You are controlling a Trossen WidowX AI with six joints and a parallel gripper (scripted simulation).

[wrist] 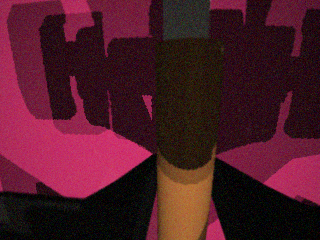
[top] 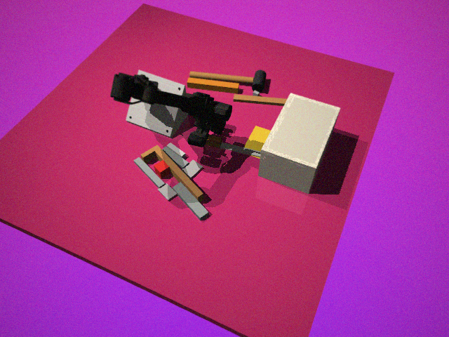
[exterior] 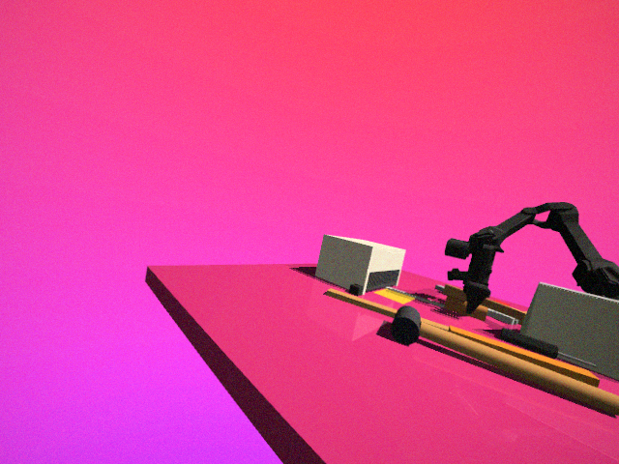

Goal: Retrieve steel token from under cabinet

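Observation:
My gripper (top: 208, 140) (exterior: 469, 311) (wrist: 182, 161) is shut on the wooden handle (wrist: 185, 200) of a long tool, low over the table. The tool's grey blade (top: 233, 147) (exterior: 429, 300) (wrist: 186, 20) points at the cabinet (top: 308, 126) (exterior: 344, 259). Its far part runs along the edge of the yellow marked area (top: 257, 135) (exterior: 395, 295) in front of the cabinet. A lighter grey strip (top: 255, 154) shows by the cabinet's front; I cannot tell whether it is tool or token. The dark vent slots (exterior: 384, 279) show no token that I can make out.
A mallet (top: 259, 80) (exterior: 405, 325), an orange bar (top: 212, 85) (exterior: 529, 352) and a wooden stick (top: 259, 99) (exterior: 360, 302) lie on one side. On the other lie an L-shaped wooden piece (top: 181, 174), a red cube (top: 161, 168) and several grey bars (top: 191, 201).

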